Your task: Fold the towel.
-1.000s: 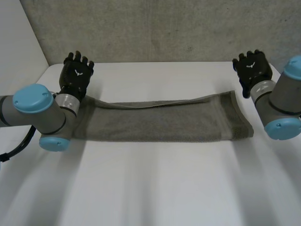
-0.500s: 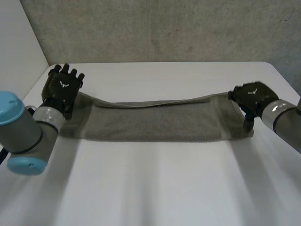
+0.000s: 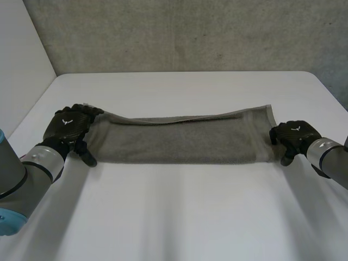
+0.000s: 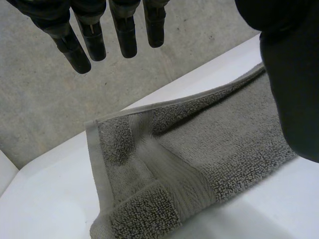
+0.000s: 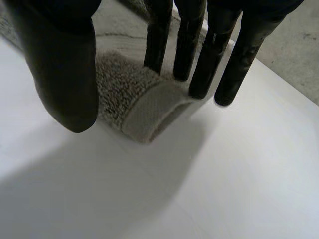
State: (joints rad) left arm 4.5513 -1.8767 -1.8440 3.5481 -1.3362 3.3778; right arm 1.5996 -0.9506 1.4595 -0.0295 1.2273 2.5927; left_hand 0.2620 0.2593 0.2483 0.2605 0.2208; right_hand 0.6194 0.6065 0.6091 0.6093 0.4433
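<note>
both hands at the towel ends, neither gripping

i see the grey towel [image 3: 179, 138] lying as a long folded strip across the middle of the white table [image 3: 179, 217]. left hand [image 3: 69, 128] sits at its left end, fingers straight above the corner, thumb apart: released. right hand [image 3: 293, 138] is at the right end, fingers straight over the folded corner, thumb off to the side: also released. a grey concrete wall [image 3: 179, 32] runs behind the table, well apart from the towel.

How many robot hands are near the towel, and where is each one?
2. The left robot hand is at the towel's left end, the right robot hand at its right end, both open.
</note>
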